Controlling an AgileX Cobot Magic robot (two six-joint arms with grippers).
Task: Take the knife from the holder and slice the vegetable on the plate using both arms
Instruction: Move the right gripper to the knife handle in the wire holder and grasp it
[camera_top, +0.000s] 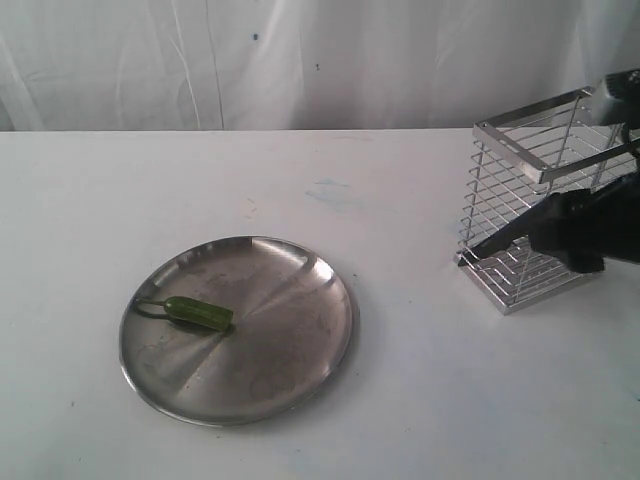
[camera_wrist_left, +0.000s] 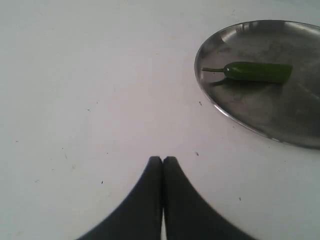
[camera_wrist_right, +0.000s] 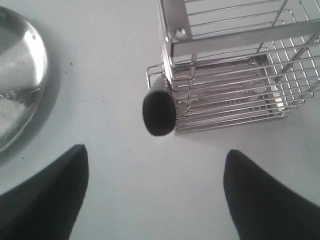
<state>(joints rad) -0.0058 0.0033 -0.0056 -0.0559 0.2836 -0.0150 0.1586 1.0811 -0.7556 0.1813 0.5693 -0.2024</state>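
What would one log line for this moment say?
left claw: shut, beside plate | right claw: open, facing holder | knife: at holder, untouched | chili: on plate

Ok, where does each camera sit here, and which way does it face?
Left wrist: above the table, looking past the shut left gripper toward the plate and vegetable.
Right wrist: looking down through the open right gripper at the holder and knife handle.
Exterior: raised, facing across the table to the curtain; only the right gripper shows, by the holder.
Shared: all three catch the plate.
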